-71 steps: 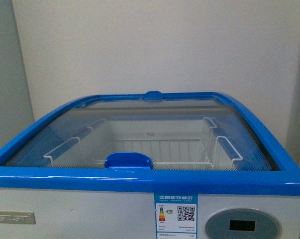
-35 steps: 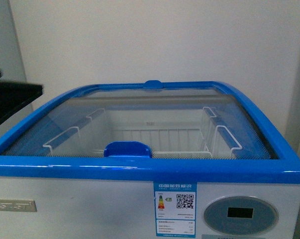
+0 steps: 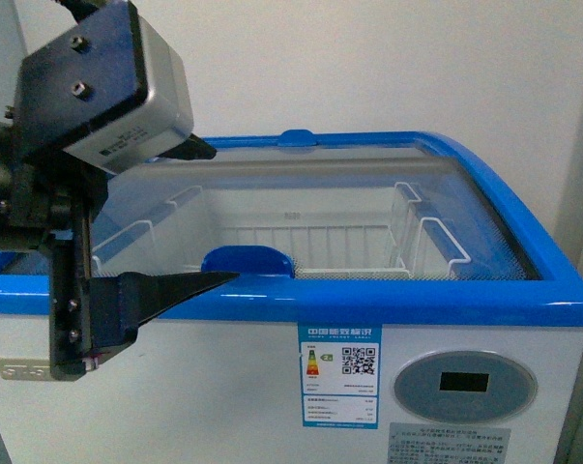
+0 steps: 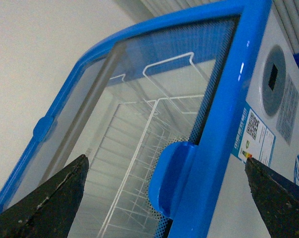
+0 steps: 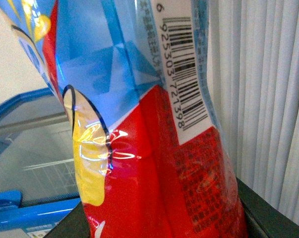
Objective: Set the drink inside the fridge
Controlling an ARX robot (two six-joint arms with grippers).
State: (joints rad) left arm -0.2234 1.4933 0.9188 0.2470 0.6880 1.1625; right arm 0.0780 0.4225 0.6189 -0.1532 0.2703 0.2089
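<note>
The fridge (image 3: 368,300) is a white chest freezer with a blue rim and a shut curved glass lid, right in front of me. A blue lid handle (image 3: 247,261) sits at its front edge. My left gripper (image 3: 223,215) is open and empty, just left of that handle, fingers spread one above the other. In the left wrist view the handle (image 4: 171,178) lies between the open fingers (image 4: 55,198) of the gripper (image 4: 165,159). My right gripper (image 5: 164,225) is shut on the drink (image 5: 154,148); its red-blue-yellow label fills the right wrist view. The fridge rim (image 5: 20,210) shows behind it.
White wire baskets (image 3: 310,256) hang inside the fridge under the glass. An energy label (image 3: 339,387) and an oval control panel (image 3: 465,387) are on its front. A plain wall stands behind. White vertical blinds (image 5: 268,99) show in the right wrist view.
My left arm has come into the front view from the left, its open gripper now beside the lid handle. The fridge has shifted slightly in the view.
</note>
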